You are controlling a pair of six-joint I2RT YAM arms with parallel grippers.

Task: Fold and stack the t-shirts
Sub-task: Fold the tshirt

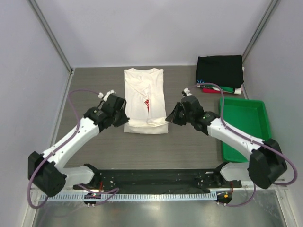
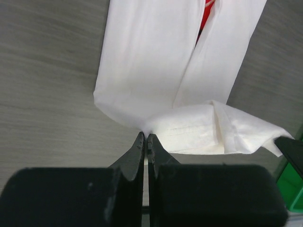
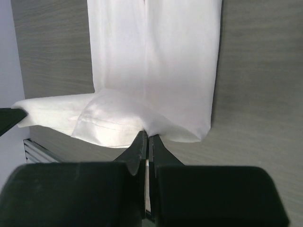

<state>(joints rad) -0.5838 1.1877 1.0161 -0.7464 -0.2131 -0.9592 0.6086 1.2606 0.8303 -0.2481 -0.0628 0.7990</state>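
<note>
A white t-shirt [image 1: 144, 97] lies in the middle of the table, folded lengthwise into a long strip, with a sliver of red print [image 1: 147, 103] showing along the centre seam. My left gripper [image 1: 126, 120] is shut on its near left hem corner [image 2: 156, 124]. My right gripper [image 1: 167, 119] is shut on the near right hem corner [image 3: 158, 126]. The near hem is lifted and bunched between the two grippers. In the left wrist view the fingertips [image 2: 141, 142] pinch white cloth, and the right wrist view shows the same at its fingertips [image 3: 140, 140]. More folded t-shirts are stacked at the back right, a black one [image 1: 220, 70] on top.
A green plastic tray [image 1: 244, 126] stands on the right side, just in front of the stack. Red, green and white cloth edges [image 1: 215, 89] poke out under the black shirt. Grey walls close in the table on the left, back and right.
</note>
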